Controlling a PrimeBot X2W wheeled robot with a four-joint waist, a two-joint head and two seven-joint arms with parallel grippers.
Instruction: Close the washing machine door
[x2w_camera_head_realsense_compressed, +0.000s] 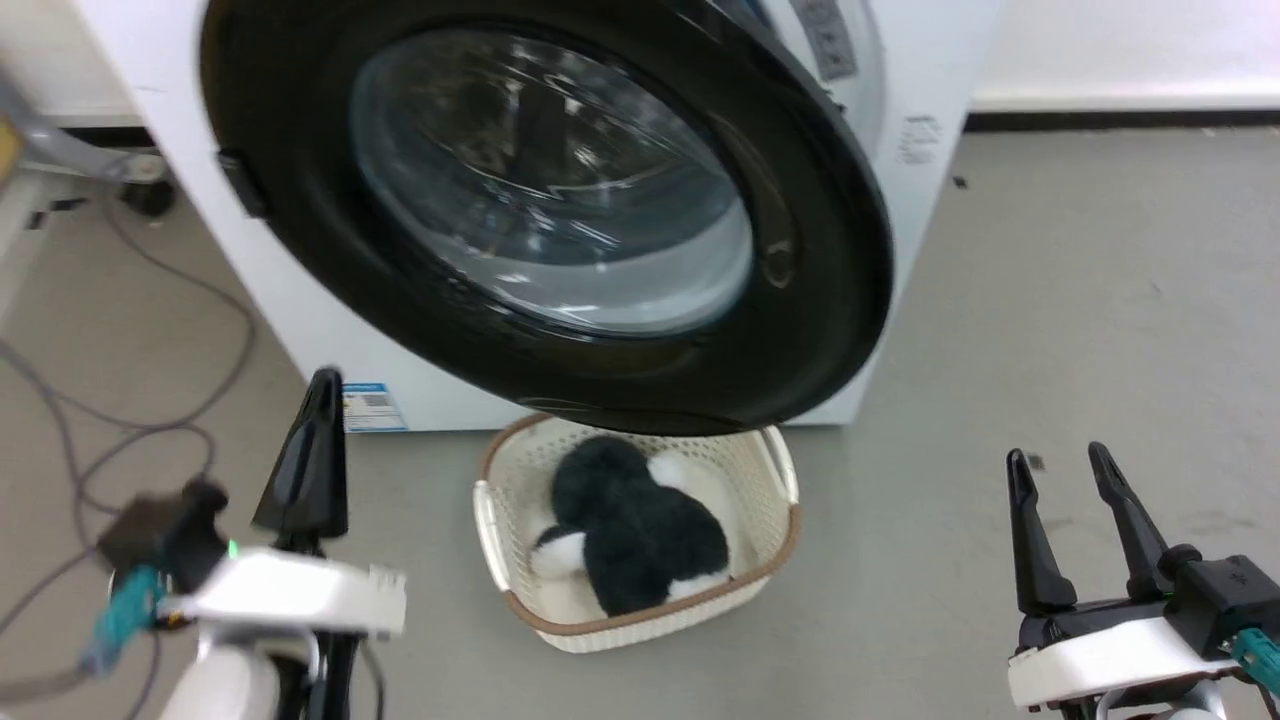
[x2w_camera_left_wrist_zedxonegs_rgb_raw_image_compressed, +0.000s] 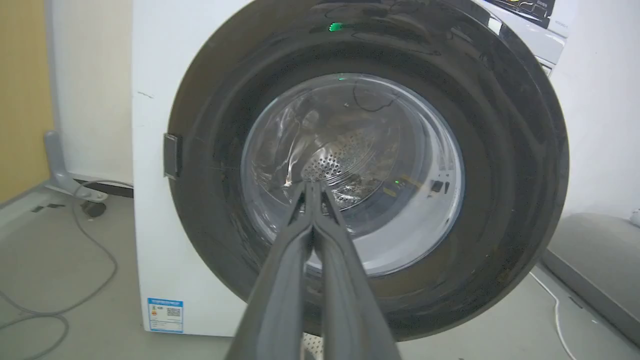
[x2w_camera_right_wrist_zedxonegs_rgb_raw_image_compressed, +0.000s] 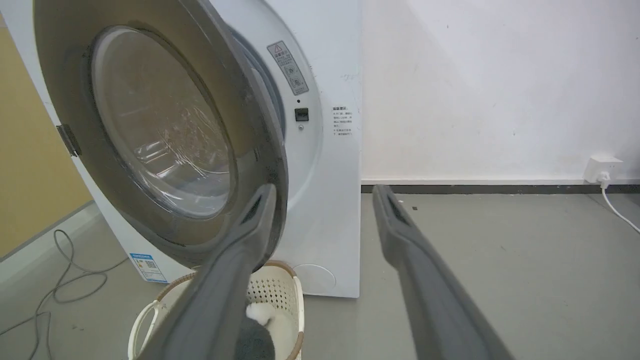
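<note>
Head view: the washing machine door (x2w_camera_head_realsense_compressed: 560, 200) is hanging part-way open from its hinge on the left side of the washing machine (x2w_camera_head_realsense_compressed: 300, 300), its free right edge standing clear of the white front. The job is looking only part done, with the last of the swing and the latching, by all appearances, not yet made. From the right wrist view the gap between rim and machine is showing plainly. The left gripper (x2w_camera_head_realsense_compressed: 322, 385) is standing at the near left, its two dark fingers pressed together on nothing and pointing at the door's glass bowl, though whether the tips are touching it cannot be told. The right gripper (x2w_camera_head_realsense_compressed: 1057, 455) is hovering at the near right, fingers spread wide and empty, aiming past the door's free edge. A cream basket (x2w_camera_head_realsense_compressed: 497, 540) holding a black-and-white plush toy (x2w_camera_head_realsense_compressed: 630, 530) is sitting on the floor beneath the door's lower rim.
</note>
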